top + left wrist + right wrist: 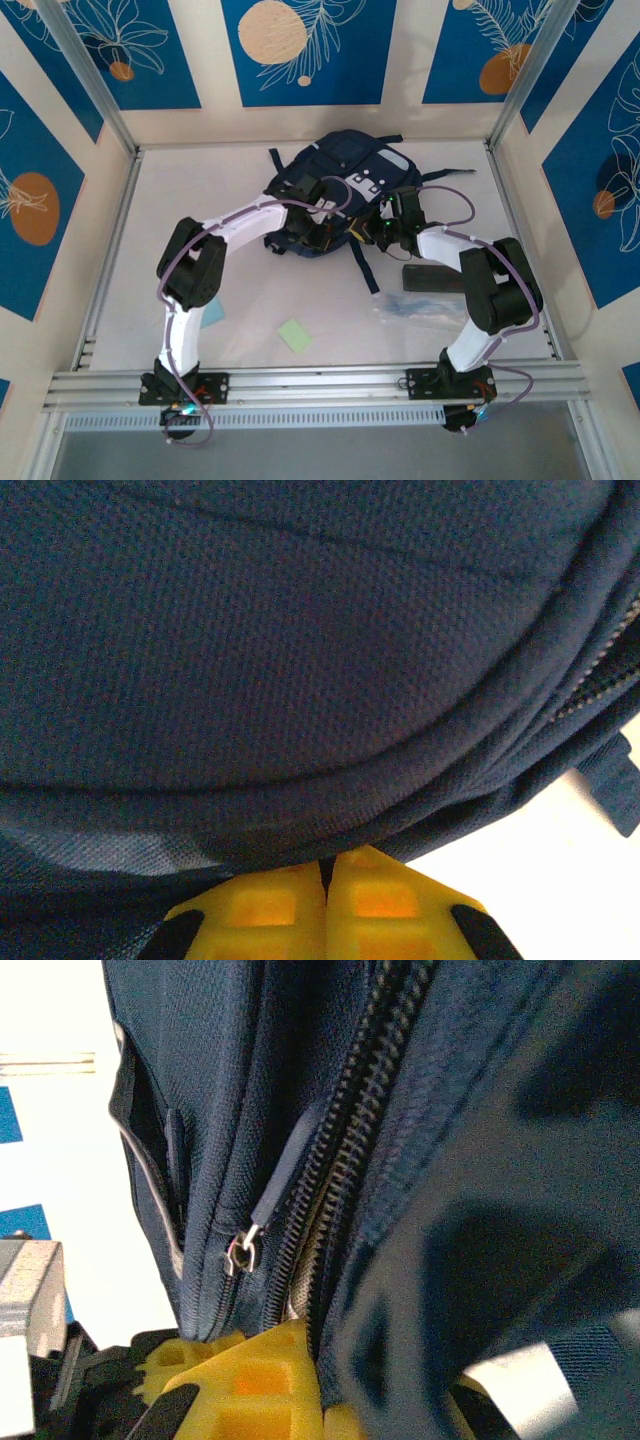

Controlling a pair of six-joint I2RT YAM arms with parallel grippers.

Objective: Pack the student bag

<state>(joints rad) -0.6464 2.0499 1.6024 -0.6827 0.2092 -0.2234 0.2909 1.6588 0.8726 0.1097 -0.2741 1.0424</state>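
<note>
The student bag, navy with light grey patches, lies at the back middle of the table. Both arms reach into its near side. My left gripper is at the bag's left front. In the left wrist view its yellow fingers are pressed together, and the left gripper is shut with its tips under a rolled fold of the bag. My right gripper is at the bag's right front. In the right wrist view the right gripper is shut on bag fabric beside an open zipper, and a zipper pull hangs to the left.
A black flat case and a clear plastic pouch lie right of centre. A green note lies near the front, and a pale blue item sits by the left arm. Bag straps trail forward. Metal rails edge the table.
</note>
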